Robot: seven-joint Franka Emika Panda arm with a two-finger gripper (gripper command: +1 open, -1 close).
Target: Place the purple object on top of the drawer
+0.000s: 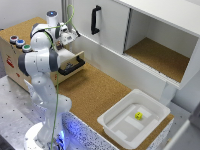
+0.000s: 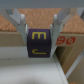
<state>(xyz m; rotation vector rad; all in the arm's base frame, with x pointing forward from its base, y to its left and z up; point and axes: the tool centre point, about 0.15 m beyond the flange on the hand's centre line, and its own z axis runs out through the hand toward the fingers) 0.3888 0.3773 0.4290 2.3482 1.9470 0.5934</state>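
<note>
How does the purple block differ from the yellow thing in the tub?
The purple block is dark with yellow letters; the yellow thing is bright yellow. The block is held between the end effector fingers over the drawer unit; the yellow thing lies loose in the white tub. Both are small.

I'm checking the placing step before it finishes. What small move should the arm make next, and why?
Probably lower a little and then open. In the wrist view the gripper is shut on the purple object, with the cork-brown top behind it. In the exterior view the gripper hangs over the drawer unit. Whether the object already touches the top cannot be told.
</note>
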